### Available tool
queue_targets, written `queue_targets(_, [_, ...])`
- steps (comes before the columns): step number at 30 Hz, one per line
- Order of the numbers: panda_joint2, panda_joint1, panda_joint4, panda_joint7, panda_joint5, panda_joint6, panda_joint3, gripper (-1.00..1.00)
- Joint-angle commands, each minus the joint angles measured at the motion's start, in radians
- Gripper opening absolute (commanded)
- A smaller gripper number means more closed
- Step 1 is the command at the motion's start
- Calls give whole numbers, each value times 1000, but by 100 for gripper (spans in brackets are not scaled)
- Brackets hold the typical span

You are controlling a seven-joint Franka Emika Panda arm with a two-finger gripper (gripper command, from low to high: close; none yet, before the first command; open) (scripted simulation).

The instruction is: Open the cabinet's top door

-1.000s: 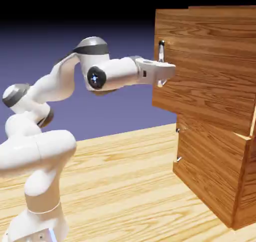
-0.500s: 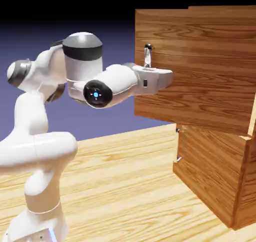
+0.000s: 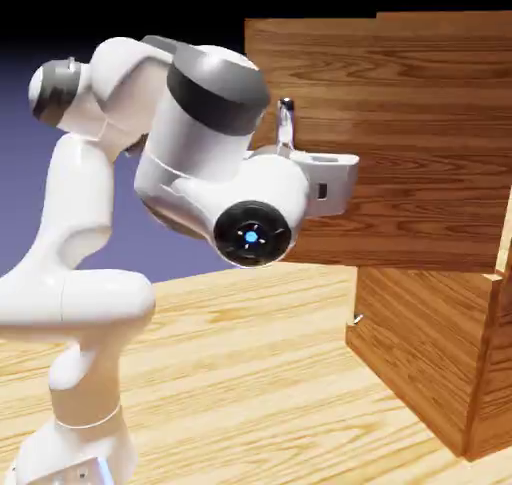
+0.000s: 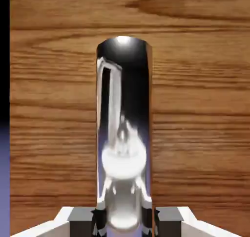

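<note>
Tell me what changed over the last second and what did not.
The top door swung further open, its handle edge moving toward the exterior view's left, drawn by the gripper shut on the silver handle. The arm folded back with it, its wrist now large in the foreground. Nothing was let go. The cabinet, its lower door and the table stayed put.

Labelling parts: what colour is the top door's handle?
Shiny silver handle; the hand view shows it best.
</note>
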State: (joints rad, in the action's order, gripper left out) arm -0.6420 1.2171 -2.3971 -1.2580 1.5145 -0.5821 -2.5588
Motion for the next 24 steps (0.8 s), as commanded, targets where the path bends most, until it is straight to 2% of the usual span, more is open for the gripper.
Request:
queue_targets(1, [36, -10, 29, -20, -30, 5, 11, -100])
queue_targets(11, [399, -54, 326, -118, -290, 2, 122, -100])
queue_targets(23, [818, 29, 675, -28, -497, -18, 204, -100])
queue_targets(24, [818, 29, 675, -28, -497, -18, 204, 100])
